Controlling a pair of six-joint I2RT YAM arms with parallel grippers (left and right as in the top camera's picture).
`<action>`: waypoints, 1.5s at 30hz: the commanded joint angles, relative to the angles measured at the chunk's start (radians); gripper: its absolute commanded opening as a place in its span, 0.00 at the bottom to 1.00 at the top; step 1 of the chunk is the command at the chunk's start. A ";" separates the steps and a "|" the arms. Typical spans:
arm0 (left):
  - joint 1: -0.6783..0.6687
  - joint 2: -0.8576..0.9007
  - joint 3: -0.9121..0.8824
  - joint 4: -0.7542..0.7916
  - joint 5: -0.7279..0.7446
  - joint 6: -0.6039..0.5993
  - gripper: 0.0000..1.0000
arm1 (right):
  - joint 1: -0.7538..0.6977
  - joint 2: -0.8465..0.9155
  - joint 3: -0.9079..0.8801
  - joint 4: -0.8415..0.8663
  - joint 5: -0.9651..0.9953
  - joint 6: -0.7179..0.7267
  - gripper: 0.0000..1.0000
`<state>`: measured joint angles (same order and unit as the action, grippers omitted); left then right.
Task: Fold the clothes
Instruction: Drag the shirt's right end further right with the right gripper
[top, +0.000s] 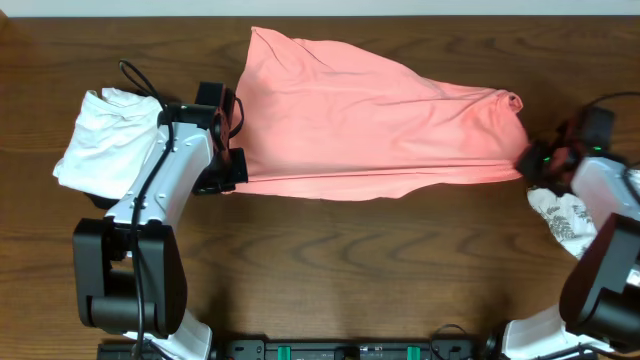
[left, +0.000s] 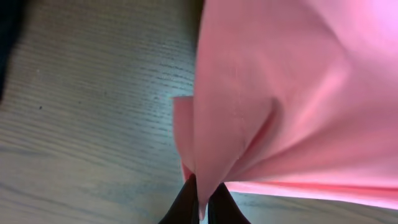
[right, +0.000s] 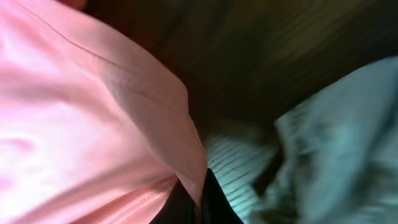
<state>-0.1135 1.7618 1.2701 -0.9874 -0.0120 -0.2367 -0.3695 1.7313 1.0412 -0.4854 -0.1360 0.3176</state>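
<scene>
On the table (top: 340, 270), overhead view: one pink garment (top: 370, 125) lies spread across the upper middle, its long axis running left to right and narrowing to a bunched end at the right. One white garment (top: 105, 145) sits crumpled at the far left, partly covered by the left arm (top: 160, 190). One leaf-print cloth (top: 560, 220) sits at the far right, half hidden under the right arm (top: 605, 250), which the frame edge cuts off. That makes two arms and three cloth items. The left tool (top: 235, 178) meets the pink garment's lower left corner. The right tool (top: 527, 163) meets its right end. From this view the fingertips of both are lost under wrist housings, so the grip is not readable.

Left wrist view: pink garment (left: 286, 93) fills the right side, soft focus. Only the dark finger ends show at the bottom edge, the rest being cut off. The left tool (left: 200, 202) is nearly closed and pinches a folded corner of the fabric, which rises off the wood.

Right wrist view: dim and blurred. Pink garment (right: 81, 124) fills the left, with a stitched hem visible. The right tool (right: 198, 202) is narrow, and the hem edge runs down between its dark fingers. A pale cloth lies at the right, likely the leaf-print one, though its pattern is not legible. A striped pale patch shows below it, and I cannot tell what it is.
</scene>
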 joint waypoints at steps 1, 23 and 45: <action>0.003 0.003 0.005 0.001 -0.023 -0.009 0.06 | -0.026 -0.024 0.026 -0.026 -0.032 -0.040 0.01; 0.005 0.003 0.005 -0.038 0.126 -0.009 0.06 | -0.027 -0.024 0.026 -0.119 0.003 -0.064 0.01; 0.230 0.002 0.006 0.055 0.729 0.046 0.06 | -0.027 -0.024 0.026 -0.121 0.035 -0.070 0.01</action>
<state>0.0898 1.7618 1.2701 -0.9623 0.7280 -0.1795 -0.3851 1.7210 1.0527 -0.6060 -0.1154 0.2661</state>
